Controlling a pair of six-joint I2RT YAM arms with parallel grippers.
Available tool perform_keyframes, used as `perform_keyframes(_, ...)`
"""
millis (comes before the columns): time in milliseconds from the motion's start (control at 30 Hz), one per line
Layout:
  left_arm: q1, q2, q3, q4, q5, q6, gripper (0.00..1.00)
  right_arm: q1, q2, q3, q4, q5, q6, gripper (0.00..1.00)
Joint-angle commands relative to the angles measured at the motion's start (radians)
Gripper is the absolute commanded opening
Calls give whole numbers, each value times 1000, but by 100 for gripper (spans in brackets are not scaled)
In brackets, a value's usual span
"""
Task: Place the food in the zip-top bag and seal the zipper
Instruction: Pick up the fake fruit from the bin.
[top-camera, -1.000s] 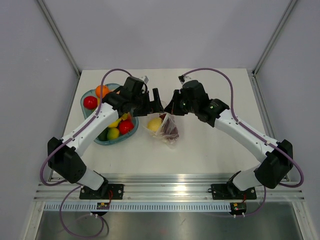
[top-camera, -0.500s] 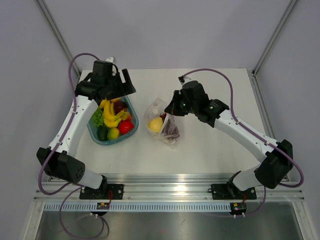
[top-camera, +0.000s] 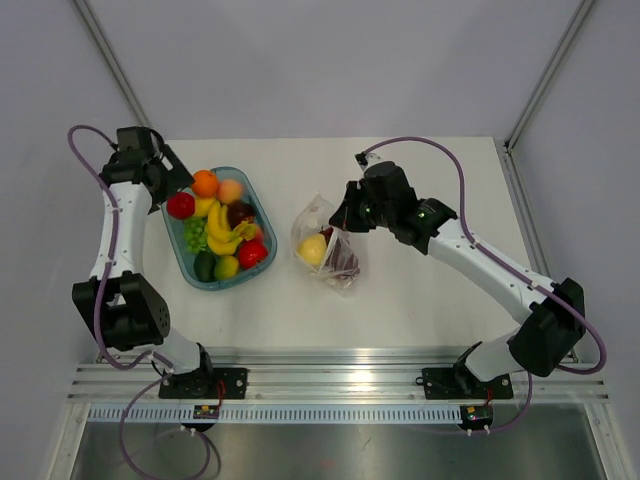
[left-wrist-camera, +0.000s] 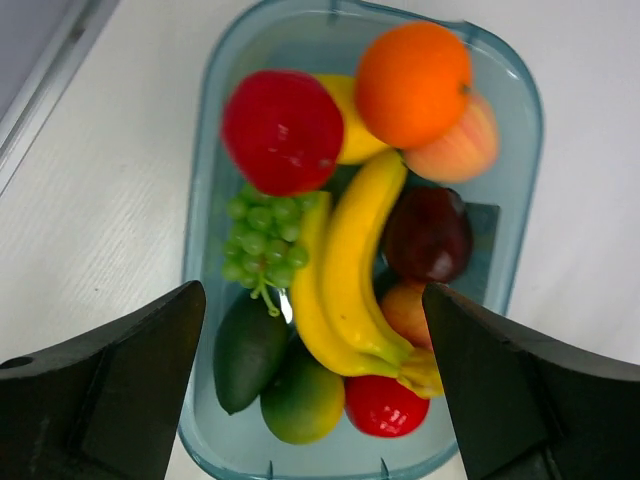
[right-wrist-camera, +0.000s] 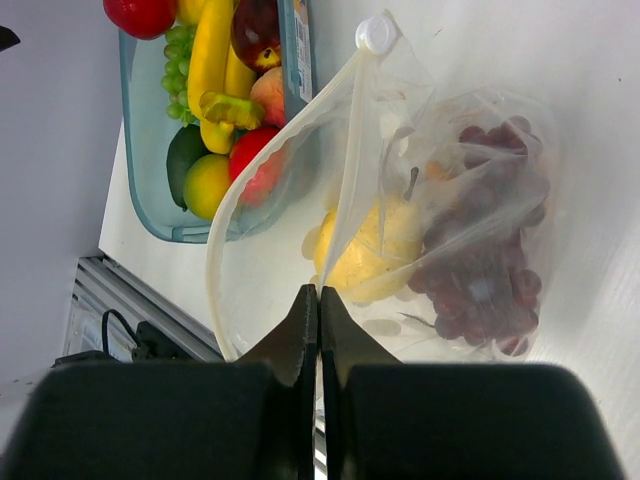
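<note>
Loading step. Right fingers (right-wrist-camera: 300, 325) pinch the clear crinkled zip-top bag (right-wrist-camera: 470, 190) at its mouth edge. Left fingers (left-wrist-camera: 110, 390) are spread above the translucent blue-green bowl (left-wrist-camera: 203, 190). Next move, likely: descend and grasp the round orange toy fruit (left-wrist-camera: 413, 84).

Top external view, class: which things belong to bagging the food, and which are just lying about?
Part of the job: zip-top bag, pinched by the right gripper; lemon and purple grapes inside it; orange, bananas and green grapes, not yet bagged.

Just there: blue-green bowl; table; aluminium rail.
</note>
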Motion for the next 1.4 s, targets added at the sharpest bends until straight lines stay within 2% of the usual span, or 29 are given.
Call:
perform_keyframes(0,91,25,-20,80,95,-29,92,12,19,37,23,-5,-28,0)
perform_keyframes(367,125,246,108,75,145,-26,96,12,82,77,39,-39,-37,0)
perform_keyframes(900,127,355,168,72,52,-23,98,12,153,153,6,-57,-53,0)
perform_keyframes(1267,127,392,171,80,33,-20,93,12,182,189,-12,-57,-62,0)
perform_keyframes(1367,127,393,163,81,26,-15,89,12,184,190,-11,-60,-62,0)
